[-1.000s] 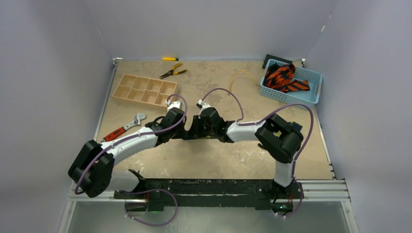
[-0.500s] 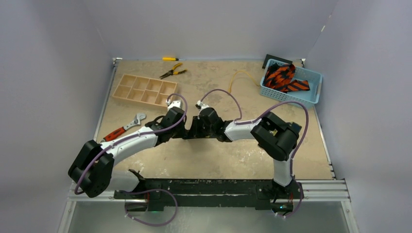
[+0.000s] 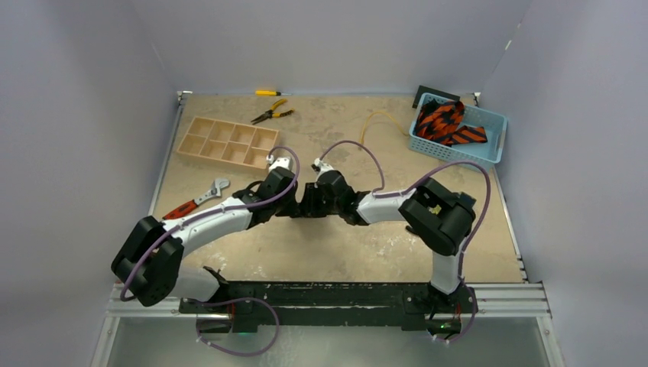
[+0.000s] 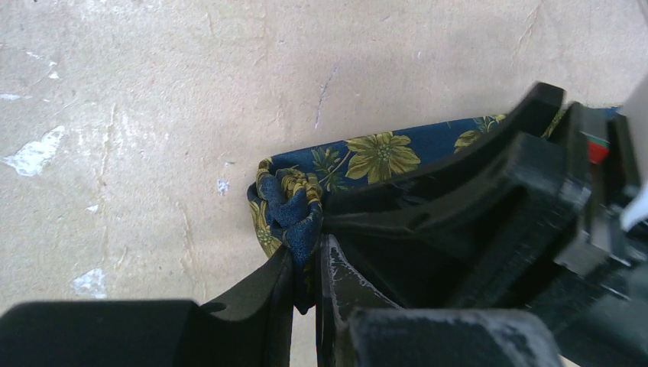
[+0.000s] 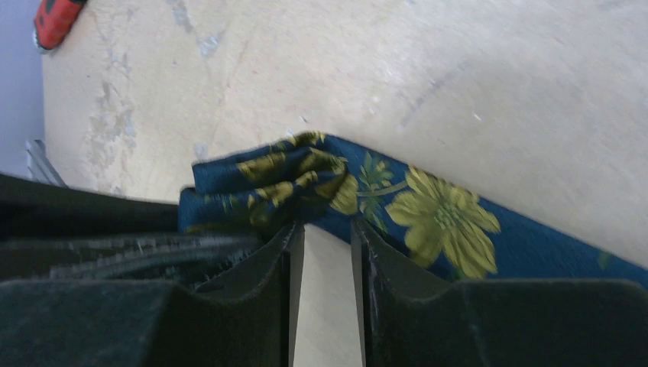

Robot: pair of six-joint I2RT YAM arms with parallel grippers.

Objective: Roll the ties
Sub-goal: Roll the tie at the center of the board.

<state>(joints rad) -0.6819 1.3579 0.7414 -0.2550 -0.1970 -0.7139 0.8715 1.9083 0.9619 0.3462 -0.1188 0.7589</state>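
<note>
Near the middle of the bench (image 3: 344, 252), the left hand (image 4: 306, 264) has its fingers pressed together on the crumpled, bunched end of the navy tie (image 4: 367, 157), with a fold of the yellow-flowered cloth caught between the tips. From that bunch the flat strip of the tie lies on the bench and passes beneath the body of the right hand (image 5: 322, 229), which meets the left one almost tip to tip. The right hand's fingers stand a little apart, and bare bench shows in the gap. The bunched cloth lies just at their tips, and as far as the wrist view shows none of it is caught between them. Well apart, in the far right corner, the orange-red ties (image 3: 445, 124) lie heaped in a blue basket (image 3: 458, 153).
</note>
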